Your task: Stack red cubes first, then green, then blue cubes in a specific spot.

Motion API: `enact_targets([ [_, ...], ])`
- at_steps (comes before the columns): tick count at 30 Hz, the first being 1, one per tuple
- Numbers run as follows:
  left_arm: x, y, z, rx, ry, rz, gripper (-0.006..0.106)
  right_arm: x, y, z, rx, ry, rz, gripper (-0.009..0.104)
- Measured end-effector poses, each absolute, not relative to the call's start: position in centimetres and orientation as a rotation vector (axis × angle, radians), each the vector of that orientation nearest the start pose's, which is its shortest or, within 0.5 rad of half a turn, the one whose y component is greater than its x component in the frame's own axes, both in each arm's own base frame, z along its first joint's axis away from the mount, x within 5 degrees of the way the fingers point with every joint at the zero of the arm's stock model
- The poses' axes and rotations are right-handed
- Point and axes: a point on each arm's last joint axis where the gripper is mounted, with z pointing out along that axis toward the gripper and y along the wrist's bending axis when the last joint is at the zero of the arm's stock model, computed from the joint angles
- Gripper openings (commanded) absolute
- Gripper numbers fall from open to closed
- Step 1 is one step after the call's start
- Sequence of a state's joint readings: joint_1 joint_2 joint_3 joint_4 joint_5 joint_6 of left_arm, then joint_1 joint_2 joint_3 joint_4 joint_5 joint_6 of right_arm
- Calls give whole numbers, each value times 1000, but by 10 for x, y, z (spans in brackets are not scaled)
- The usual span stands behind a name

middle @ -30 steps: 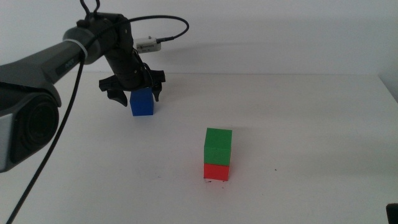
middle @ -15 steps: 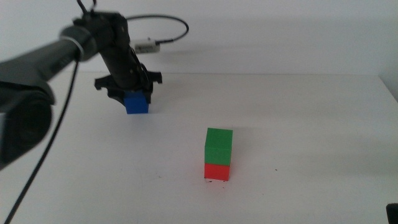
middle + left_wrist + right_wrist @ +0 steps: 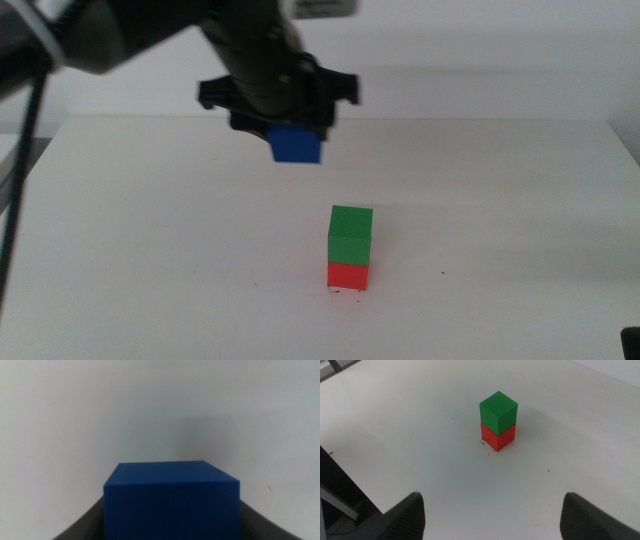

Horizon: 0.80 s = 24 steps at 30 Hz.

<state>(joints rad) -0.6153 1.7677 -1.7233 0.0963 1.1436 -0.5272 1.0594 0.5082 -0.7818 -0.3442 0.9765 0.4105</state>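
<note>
**Blue cube aloft in the left claw**

The left gripper [image 3: 290,125] clenches the blue cube [image 3: 296,145] above the table [image 3: 500,200], left of and beyond the green cube [image 3: 351,234] sitting on the red cube [image 3: 348,275]. The right gripper [image 3: 492,515] waits near, jaws spread.

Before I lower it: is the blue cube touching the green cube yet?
Apart. The middle view shows the blue cube in the left gripper, bare table between it and the green cube.

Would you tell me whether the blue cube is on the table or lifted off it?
Lifted: the left gripper holds the blue cube in the air, above and behind the green cube.
</note>
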Motion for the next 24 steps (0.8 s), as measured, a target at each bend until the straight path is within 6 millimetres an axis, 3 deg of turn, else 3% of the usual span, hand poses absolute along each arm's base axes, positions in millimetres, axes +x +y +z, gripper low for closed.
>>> enact_targets([
  [6, 302, -241, 338, 187, 2720, -212, -2, 57, 50, 355, -736, 2035, 439, 93],
  [24, 317, -271, 280, 222, 2863, -283, -2, 57, 50, 355, -736, 2035, 439, 93],
])
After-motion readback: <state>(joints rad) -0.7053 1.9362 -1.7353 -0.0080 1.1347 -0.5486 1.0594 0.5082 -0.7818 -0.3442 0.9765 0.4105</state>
